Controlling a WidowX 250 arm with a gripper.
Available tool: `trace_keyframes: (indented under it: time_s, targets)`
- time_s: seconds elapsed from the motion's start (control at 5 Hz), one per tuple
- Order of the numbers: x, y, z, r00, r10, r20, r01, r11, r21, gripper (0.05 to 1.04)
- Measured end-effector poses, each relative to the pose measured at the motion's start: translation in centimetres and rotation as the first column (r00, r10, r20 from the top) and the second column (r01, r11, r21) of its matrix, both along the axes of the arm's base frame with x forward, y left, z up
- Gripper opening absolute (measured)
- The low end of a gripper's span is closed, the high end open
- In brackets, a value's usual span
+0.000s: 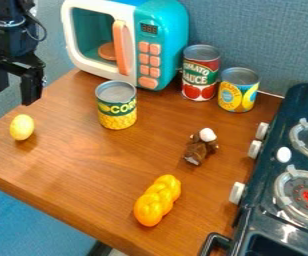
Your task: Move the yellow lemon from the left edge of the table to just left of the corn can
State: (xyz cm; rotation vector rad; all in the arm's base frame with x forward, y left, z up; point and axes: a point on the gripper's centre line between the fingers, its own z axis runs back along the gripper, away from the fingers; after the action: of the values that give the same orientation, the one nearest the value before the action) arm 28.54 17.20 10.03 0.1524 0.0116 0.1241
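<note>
Egg-shaped toy (22, 127), one. Colour: pale yellow, with a lighter patch on the upper part. Form: a smooth, rounded oval, somewhat longer than wide. Condition: whole, with no marks that can be made out. Pose: long axis running roughly up and down in the view; whether it stands on end or lies flat cannot be told. Location: on the brown wooden tabletop (83, 155), near its left edge in the view, a soft shadow beside its base.
</note>
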Motion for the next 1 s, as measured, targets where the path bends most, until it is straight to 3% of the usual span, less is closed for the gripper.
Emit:
trace_keyframes:
  time_s: [0.2, 0.4, 0.6, 0.8, 1.0]
  targets:
    - [-0.2, -0.2, -1.2, 1.000, 0.000, -0.031, -0.001, 1.000, -0.019, 1.005]
    - [0.1, -0.6, -3.5, 0.998, 0.063, 0.012, -0.062, 0.995, -0.082, 1.005]
    - [0.0, 0.1, -3.8, 0.986, 0.163, 0.043, -0.156, 0.979, -0.131, 1.005]
    - [0.3, 0.4, -4.1, 0.974, 0.225, 0.004, -0.223, 0.965, -0.139, 1.005]
    - [0.4, 1.0, -4.6, 0.962, 0.269, -0.043, -0.272, 0.955, -0.118, 1.005]
